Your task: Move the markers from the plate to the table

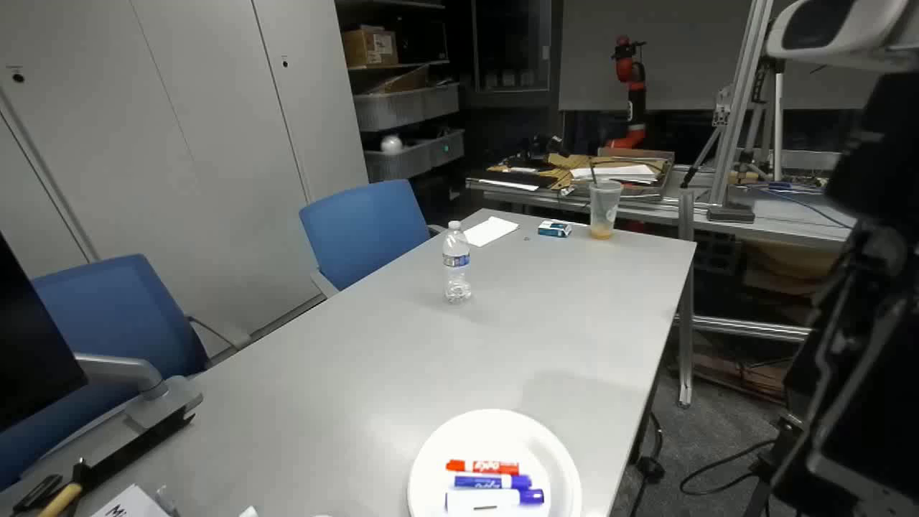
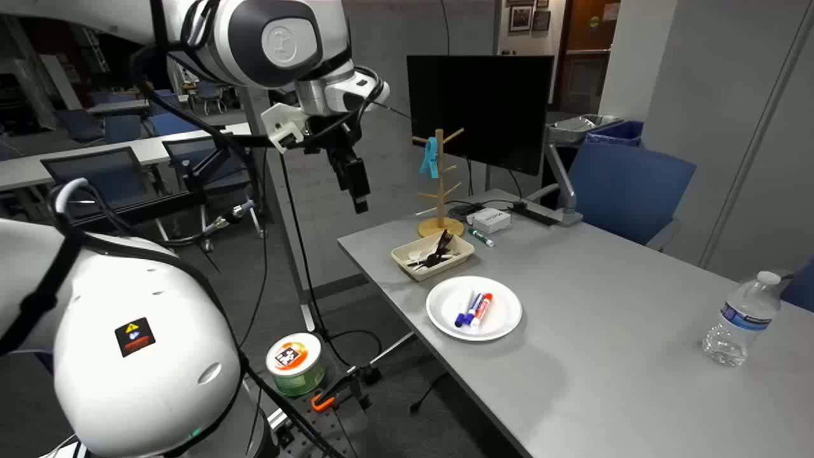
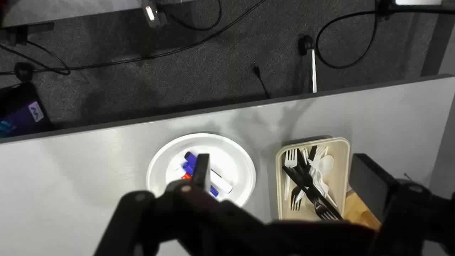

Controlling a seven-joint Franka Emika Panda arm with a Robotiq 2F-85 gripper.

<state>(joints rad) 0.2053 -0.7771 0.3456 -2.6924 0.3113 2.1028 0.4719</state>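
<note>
The white plate (image 1: pixel 420 474) lies on the grey-white table (image 1: pixel 359 388) near its edge. It also shows in an exterior view (image 2: pixel 509 312) and the wrist view (image 3: pixel 250 170). On it lie three markers side by side: a red-and-white marker (image 1: pixel 482 467), a blue marker (image 1: pixel 492 481) and a white marker with a blue cap (image 1: pixel 495 499). They show in an exterior view too (image 2: pixel 473 310). In the wrist view a finger partly hides them. My gripper (image 2: pixel 353 184) hangs above table height, apart from the plate. In the wrist view its fingers (image 3: pixel 287 172) are wide apart with nothing between them.
A beige cutlery tray (image 2: pixel 413 272) stands beside the plate. Behind it are a wooden peg stand (image 2: pixel 440 191) with a blue clip, a green marker (image 2: pixel 481 237), a white box (image 2: pixel 489 221) and a monitor (image 2: pixel 480 114). A bottle (image 1: pixel 456 266) and a cup (image 1: pixel 604 205) stand farther along.
</note>
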